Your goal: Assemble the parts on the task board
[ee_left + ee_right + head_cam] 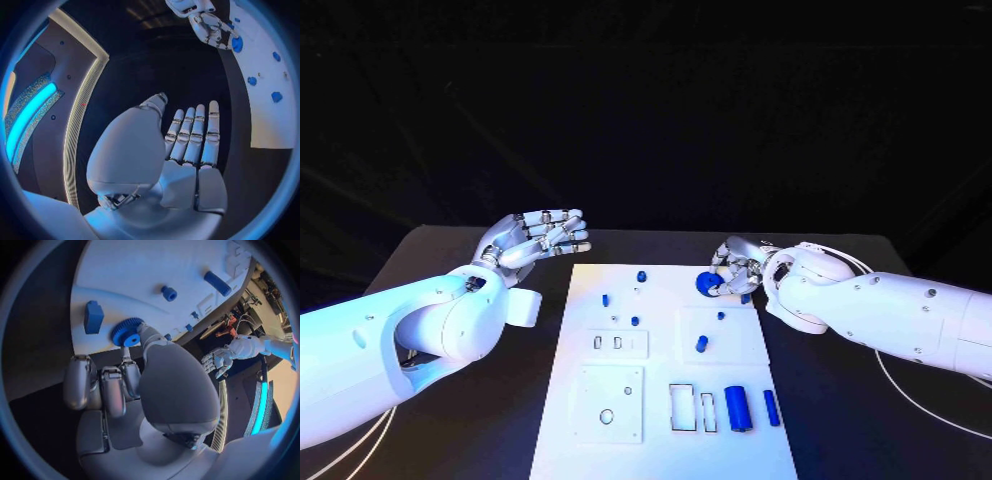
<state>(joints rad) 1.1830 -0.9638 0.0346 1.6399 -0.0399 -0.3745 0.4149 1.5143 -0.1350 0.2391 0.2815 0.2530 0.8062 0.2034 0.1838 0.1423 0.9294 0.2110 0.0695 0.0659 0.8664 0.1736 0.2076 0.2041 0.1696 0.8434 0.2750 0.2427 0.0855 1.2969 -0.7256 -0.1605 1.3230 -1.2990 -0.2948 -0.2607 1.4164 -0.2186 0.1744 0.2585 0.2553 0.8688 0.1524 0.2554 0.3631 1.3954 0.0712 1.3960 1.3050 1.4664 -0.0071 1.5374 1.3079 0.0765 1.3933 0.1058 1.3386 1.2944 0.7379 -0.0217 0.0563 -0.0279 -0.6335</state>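
The white task board [661,440] lies in the middle of the black table. My right hand [737,265] hovers over the board's far right part and pinches a blue gear [710,284] between thumb and a finger. In the right wrist view the gear [127,332] sits at the thumb tip, with the other fingers [112,385] curled below it. My left hand [538,238] is raised beyond the board's far left corner, empty, fingers [195,132] stretched out side by side. Small blue parts [642,276] stand on the board's far half.
Two blue cylinders [737,408] lie near the board's front right, beside rectangular slots [682,407]. A short blue piece [702,345] rests on the raised square plate [733,350]. Bare black table [862,400] runs along both sides of the board.
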